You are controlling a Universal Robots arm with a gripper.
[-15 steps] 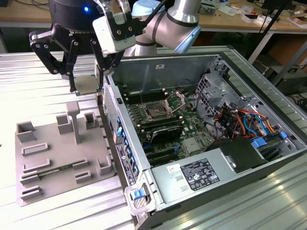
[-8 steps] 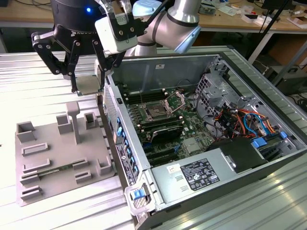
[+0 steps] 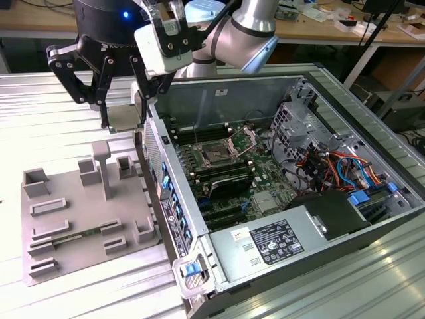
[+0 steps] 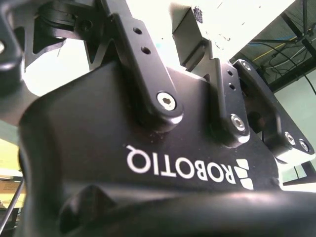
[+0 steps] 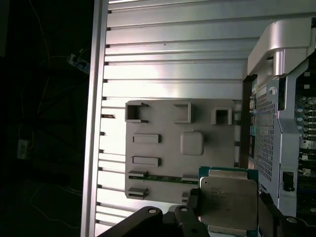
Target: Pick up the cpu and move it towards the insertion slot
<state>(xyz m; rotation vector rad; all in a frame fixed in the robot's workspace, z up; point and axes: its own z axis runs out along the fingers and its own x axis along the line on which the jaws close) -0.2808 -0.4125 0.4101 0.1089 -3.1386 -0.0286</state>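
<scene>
Gripper (image 3: 123, 119) is up in the air at the exterior view's left, and it has the cpu (image 3: 123, 117); the two black fingers (image 3: 103, 100) are clamped on opposite edges, with the plate hanging flat between them. In the first wrist view the cpu (image 5: 228, 199) shows its silvery top with a thin green rim; dark finger parts press in on both sides.

Below it lies the ribbed metal table (image 3: 40, 119), with the grey fixture (image 3: 80, 206) down there too; the cpu hangs clear above the fixture's far edge, touching neither. From the first wrist view the fixture (image 5: 163, 123) spreads out beneath the plate, its pockets and tabs plain to see.

Just beside the gripper stands the open case (image 3: 219, 86); the cpu is outside its near wall. Inside, on the green board (image 3: 265, 174), sits the slot (image 3: 216, 155), dark and square, its shiny frame (image 3: 243, 139) tipped up; slot and cpu are well apart, with the case wall between them.
</scene>
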